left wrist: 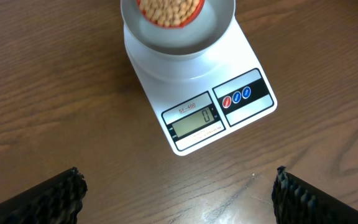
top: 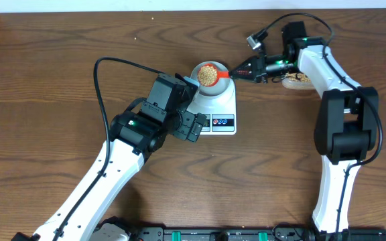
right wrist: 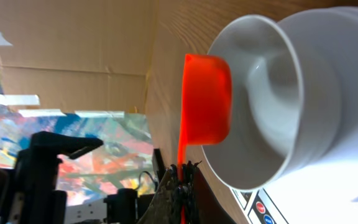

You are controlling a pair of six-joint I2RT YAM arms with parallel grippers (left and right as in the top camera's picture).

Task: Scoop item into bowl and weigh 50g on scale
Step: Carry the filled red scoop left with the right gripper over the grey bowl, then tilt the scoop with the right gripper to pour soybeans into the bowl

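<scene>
The white scale [top: 223,114] lies mid-table with the white bowl [top: 210,90] on it. My right gripper [top: 246,68] is shut on the handle of an orange-red scoop [top: 208,74], which is held over the bowl and heaped with beige beans [top: 208,75]. In the right wrist view the scoop [right wrist: 207,99] hangs at the bowl's rim [right wrist: 253,37], its handle pinched in the gripper [right wrist: 182,180]. My left gripper [top: 191,124] stands open and holds nothing at the scale's front left. In the left wrist view the gripper [left wrist: 179,196] is short of the scale [left wrist: 166,81], whose display [left wrist: 194,120] reads 0.
A container with more beans [top: 298,82] sits at the back right, mostly hidden behind my right arm. Bare brown wooden table [top: 45,80] lies all around. A black rail [top: 220,234] runs along the front edge.
</scene>
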